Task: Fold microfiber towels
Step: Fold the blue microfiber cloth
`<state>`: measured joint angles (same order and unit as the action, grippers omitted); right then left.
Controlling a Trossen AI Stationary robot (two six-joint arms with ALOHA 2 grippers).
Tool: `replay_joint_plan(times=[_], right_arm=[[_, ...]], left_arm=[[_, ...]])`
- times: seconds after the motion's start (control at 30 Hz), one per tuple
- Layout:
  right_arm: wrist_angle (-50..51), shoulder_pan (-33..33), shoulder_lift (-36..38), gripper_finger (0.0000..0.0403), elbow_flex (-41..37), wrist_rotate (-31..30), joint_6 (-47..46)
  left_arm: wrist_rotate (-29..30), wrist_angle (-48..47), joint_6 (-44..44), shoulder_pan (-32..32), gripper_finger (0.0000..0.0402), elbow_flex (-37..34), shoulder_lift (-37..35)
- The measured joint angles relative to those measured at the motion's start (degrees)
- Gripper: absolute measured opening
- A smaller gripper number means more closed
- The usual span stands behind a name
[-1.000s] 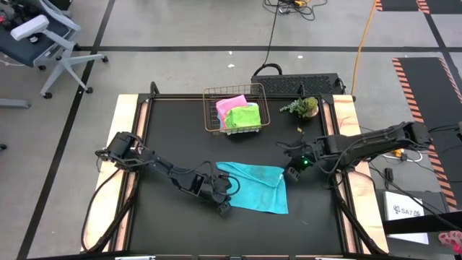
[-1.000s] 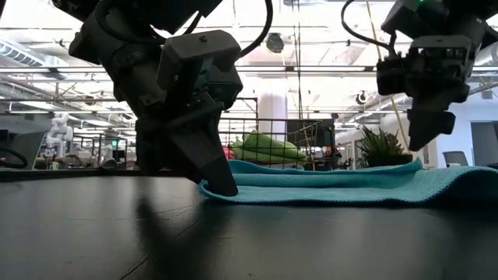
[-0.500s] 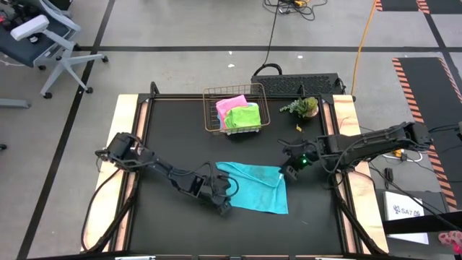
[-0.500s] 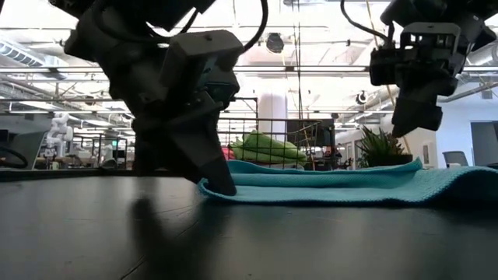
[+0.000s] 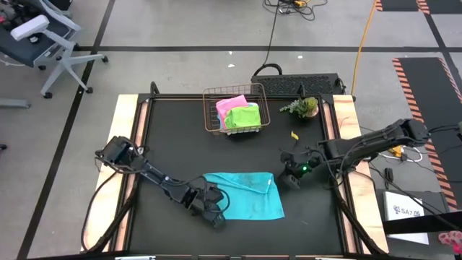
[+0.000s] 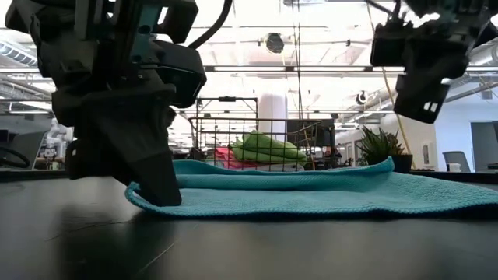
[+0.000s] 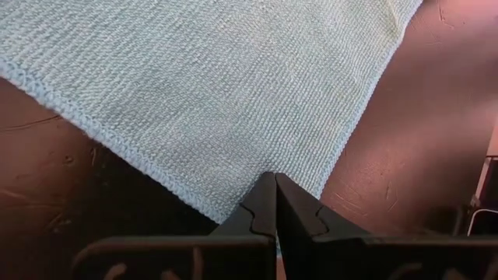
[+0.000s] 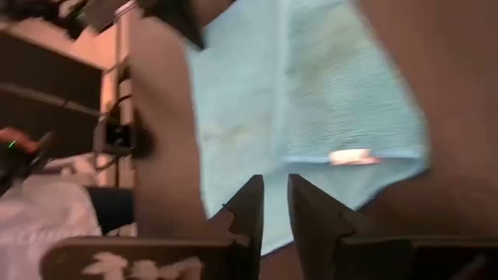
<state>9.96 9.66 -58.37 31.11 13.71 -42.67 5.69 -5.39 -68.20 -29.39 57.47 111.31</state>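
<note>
While my left pincer [image 5: 214, 219] stays pressed together on the near left corner of the blue towel [image 5: 245, 193], the towel has been dragged toward 6 o'clock on the bench [image 5: 173, 137]. A second ago it lay skewed, with its corner nearer the middle of the bench. It now lies squarer, toward 6 o'clock, with its right edge just beside my right pincer [image 5: 286, 178].

In the left wrist view the fingers [image 7: 274, 204] meet with the towel's corner running in under their tips, so I judge the corner pinched.

My right pincer has lifted off the towel's far right corner and hangs above the bench at about 4 o'clock. In the right wrist view its fingers [image 8: 249, 204] stand slightly apart with nothing between them. They were spread wider a second ago.

- Meaning for the task: the towel is flat, folded over on itself and straightened, so one fold is already made. I judge this move to be a repositioning ahead of the next fold.

A wire basket [image 5: 211, 101] stands at about 12 o'clock and holds a pink towel [image 5: 229, 103] and a green towel [image 5: 243, 115]. A small plant [image 5: 304, 107] stands near it, toward 1 o'clock.
</note>
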Motion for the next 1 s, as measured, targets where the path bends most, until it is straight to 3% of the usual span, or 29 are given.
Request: replay_joint_plan(times=[0.17, 0.3, 0.4, 0.6, 0.77, 1.0], right_arm=[[-2.69, 5.07, -4.67, 0.0023, 1.11, -0.04, 1.32], [0.09, 6.83, -10.77, 0.0018, 7.56, -0.20, 8.57], [8.50, 7.01, -16.42, 0.0017, 15.81, -1.64, 18.19], [27.81, 6.92, -26.72, 0.0007, 29.20, -12.43, 41.22], [28.54, 6.97, -31.43, 0.0007, 31.02, -11.95, 47.27], [29.71, 8.10, -32.50, 0.0054, 31.04, -10.65, 49.39]], left_arm=[[-0.14, 0.14, 0.19, 0.39, 0.0001, 0.00, 0.00], [-0.06, 0.16, 0.42, 0.55, 0.0001, 0.00, 0.00], [-0.02, 0.16, 0.41, 0.55, 0.0001, 0.00, 0.00], [0.18, 0.16, 0.61, 0.55, 0.0001, 0.00, 0.00], [0.29, 0.17, 0.68, 0.55, 0.0001, 0.00, 0.00], [0.38, 0.18, 0.99, 0.55, 0.0002, 0.00, 0.00]])
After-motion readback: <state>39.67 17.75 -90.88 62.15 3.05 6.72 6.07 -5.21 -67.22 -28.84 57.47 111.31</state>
